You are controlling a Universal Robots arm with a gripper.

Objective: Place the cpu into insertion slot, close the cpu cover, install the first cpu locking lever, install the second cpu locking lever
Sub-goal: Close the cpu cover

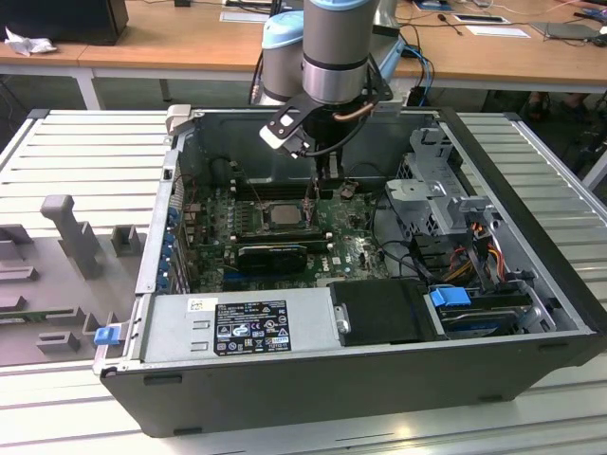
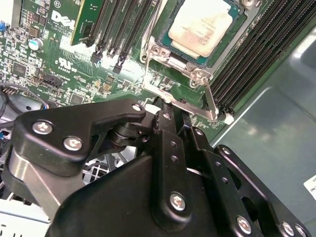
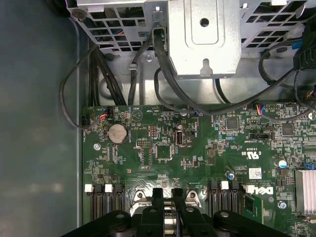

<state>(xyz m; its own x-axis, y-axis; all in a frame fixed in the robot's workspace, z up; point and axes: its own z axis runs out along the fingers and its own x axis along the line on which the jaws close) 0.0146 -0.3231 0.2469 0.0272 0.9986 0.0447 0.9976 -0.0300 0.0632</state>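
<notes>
The levers are what clamp everything down, but the gripper (image 2: pixel 174 109) is pinched nearly shut on what looks like the edge of the raised cpu cover, right at the slot. Just past it is the still uncovered cpu (image 2: pixel 205 24), which sits flat in the slot (image 2: pixel 178 63).

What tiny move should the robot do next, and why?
Probably a small move of the cpu cover, to swing it down over the cpu. The cpu already lies in the slot, the cover still looks open, and the gripper is right at its edge.
</notes>
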